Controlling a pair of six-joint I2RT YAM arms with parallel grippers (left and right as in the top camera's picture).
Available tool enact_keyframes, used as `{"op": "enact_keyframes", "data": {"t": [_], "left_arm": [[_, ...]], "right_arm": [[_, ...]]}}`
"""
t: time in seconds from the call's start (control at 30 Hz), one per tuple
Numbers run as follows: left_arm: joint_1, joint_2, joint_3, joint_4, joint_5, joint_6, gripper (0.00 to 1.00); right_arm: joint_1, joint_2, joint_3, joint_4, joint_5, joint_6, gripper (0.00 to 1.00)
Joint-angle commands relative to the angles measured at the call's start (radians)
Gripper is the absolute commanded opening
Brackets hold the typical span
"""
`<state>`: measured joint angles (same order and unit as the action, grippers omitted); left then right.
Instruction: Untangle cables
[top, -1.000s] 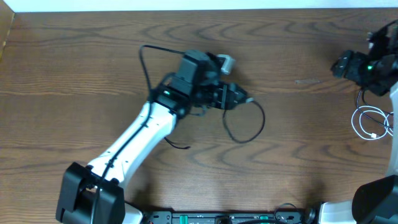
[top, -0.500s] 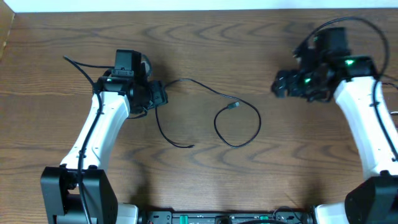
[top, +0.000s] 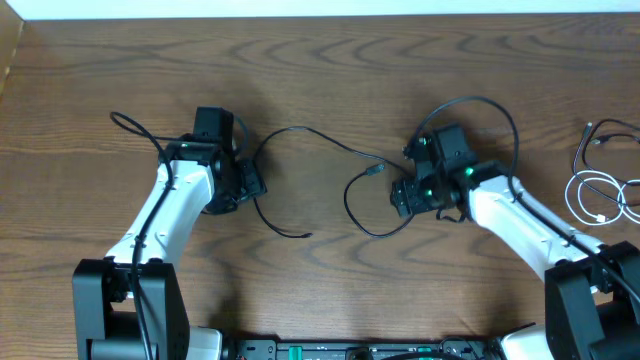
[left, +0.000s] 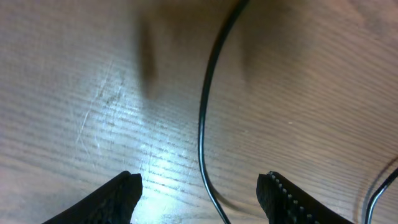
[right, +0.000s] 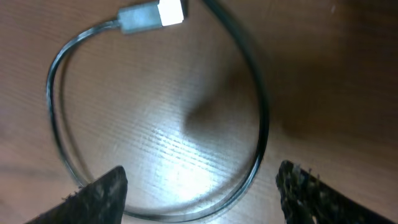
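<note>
Currently both arms sit low over the black cable (left: 202, 112), mid-table. Fingers of the left gripper (left: 199, 193) are spread wide and hold nothing, with the cord running between them. Those of the right gripper (right: 199, 186) are equally wide and empty, straddling the loop (right: 260, 118) near the plug (right: 152, 15). Risks, as I judge them: either closing may scrape the table (top: 320, 60) and miss so thin a cord, and a pull from both sides could cinch the loop rather than open it. The white cables (top: 596, 197) lie well apart at the right edge, beside the right arm, and a swing of that arm might drag them.
</note>
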<state>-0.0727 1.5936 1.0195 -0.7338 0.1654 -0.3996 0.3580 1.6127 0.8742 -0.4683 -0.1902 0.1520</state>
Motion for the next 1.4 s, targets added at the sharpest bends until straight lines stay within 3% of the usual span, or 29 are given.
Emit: {"op": "enact_keyframes", "data": {"t": [0.0, 0.1, 0.27, 0.37, 0.47, 0.73, 0.9, 1.03, 1.1, 1.2, 1.37], "left_arm": [[0.004, 0.002, -0.034, -0.002, -0.016, -0.071, 0.65], [0.004, 0.002, -0.082, 0.01, 0.0, -0.111, 0.65], [0.004, 0.002, -0.111, 0.048, 0.107, -0.111, 0.65], [0.004, 0.002, -0.114, 0.054, 0.13, -0.111, 0.65], [0.003, 0.002, -0.114, 0.05, 0.132, -0.111, 0.65], [0.003, 0.002, -0.114, 0.042, 0.141, -0.111, 0.65], [0.003, 0.002, -0.114, 0.043, 0.141, -0.111, 0.65], [0.003, 0.002, -0.114, 0.043, 0.141, -0.111, 0.65], [0.003, 0.002, -0.114, 0.048, 0.141, -0.111, 0.65], [0.003, 0.002, -0.114, 0.059, 0.141, -0.112, 0.65], [-0.01, 0.002, -0.114, 0.066, 0.141, -0.111, 0.65]], "right_arm": [[0.01, -0.006, -0.076, 0.085, 0.062, 0.06, 0.73], [0.01, -0.006, -0.138, 0.177, 0.061, 0.088, 0.67], [0.01, -0.006, -0.147, 0.209, 0.061, 0.088, 0.32], [0.009, -0.006, -0.147, 0.217, 0.117, 0.127, 0.15], [0.006, -0.006, -0.147, 0.207, 0.216, 0.194, 0.05], [-0.122, -0.006, -0.146, 0.097, 0.575, 0.274, 0.01], [-0.289, -0.011, -0.115, 0.061, 0.575, 0.274, 0.01], [-0.37, -0.046, -0.039, 0.056, 0.422, 0.212, 0.01], [-0.364, -0.07, 0.008, 0.061, 0.178, 0.117, 0.01], [-0.324, -0.089, 0.054, 0.06, -0.172, 0.025, 0.01], [-0.214, -0.102, 0.068, 0.072, -0.37, 0.026, 0.01]]}}
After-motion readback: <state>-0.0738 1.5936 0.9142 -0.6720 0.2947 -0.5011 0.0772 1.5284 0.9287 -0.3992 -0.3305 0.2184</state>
